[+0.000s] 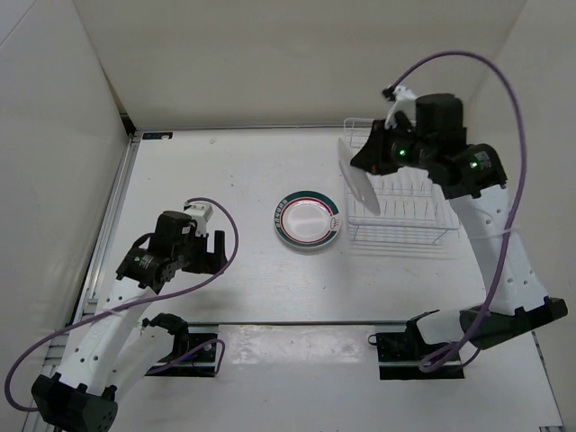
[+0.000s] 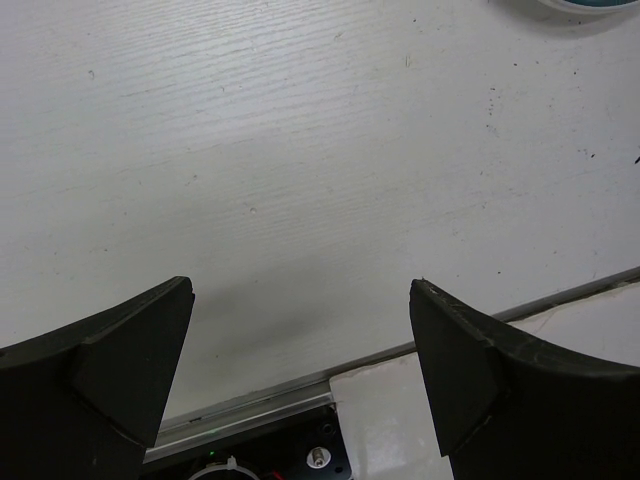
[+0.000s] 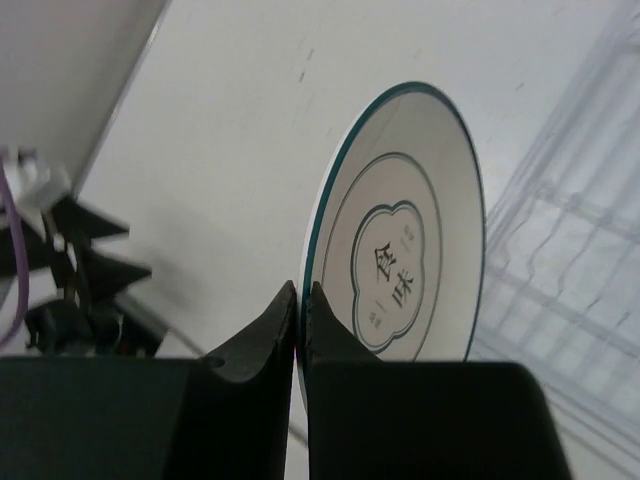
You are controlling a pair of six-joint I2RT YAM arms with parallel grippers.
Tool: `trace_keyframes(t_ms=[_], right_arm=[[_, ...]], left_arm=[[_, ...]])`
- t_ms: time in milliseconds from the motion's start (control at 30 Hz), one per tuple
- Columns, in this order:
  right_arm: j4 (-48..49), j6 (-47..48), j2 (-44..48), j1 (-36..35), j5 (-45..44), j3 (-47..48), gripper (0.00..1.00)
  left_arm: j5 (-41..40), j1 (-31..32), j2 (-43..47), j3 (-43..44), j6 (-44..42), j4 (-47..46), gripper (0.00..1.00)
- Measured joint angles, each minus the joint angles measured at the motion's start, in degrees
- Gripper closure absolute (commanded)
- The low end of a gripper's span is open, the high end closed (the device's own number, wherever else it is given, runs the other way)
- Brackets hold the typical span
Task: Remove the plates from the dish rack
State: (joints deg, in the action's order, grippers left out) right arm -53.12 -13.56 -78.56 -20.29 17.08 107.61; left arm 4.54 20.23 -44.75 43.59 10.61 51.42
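The right hand [image 3: 300, 290] is pressed onto the rim of a plate [image 3: 410, 250], held on edge and slightly tilted at the dish rack's [image 1: 396, 238] left end. Stacked plates [image 1: 309, 220] lie flat on the bench [image 1: 225, 180] left of the rack. The left hand [image 2: 300, 290] is spread.

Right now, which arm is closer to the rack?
Right. The right tool is at the rack's left end, shut on a plate. The left tool is far off left, past the stack of plates.
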Motion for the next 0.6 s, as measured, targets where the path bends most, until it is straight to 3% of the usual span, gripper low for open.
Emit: trace_keyframes(t_ms=[267, 600], right_arm=[[0.61, 4.42, 3.26, -22.8, -6.43, -20.44, 1.0], [1.2, 5.05, 11.19, -40.79, -15.76, -39.43, 1.0]], left_arm=[[-1.16, 0.0, 0.7, 0.0, 0.22, 0.02, 0.0], [-1.97, 0.0, 0.96, 0.0, 0.44, 0.02, 0.0]])
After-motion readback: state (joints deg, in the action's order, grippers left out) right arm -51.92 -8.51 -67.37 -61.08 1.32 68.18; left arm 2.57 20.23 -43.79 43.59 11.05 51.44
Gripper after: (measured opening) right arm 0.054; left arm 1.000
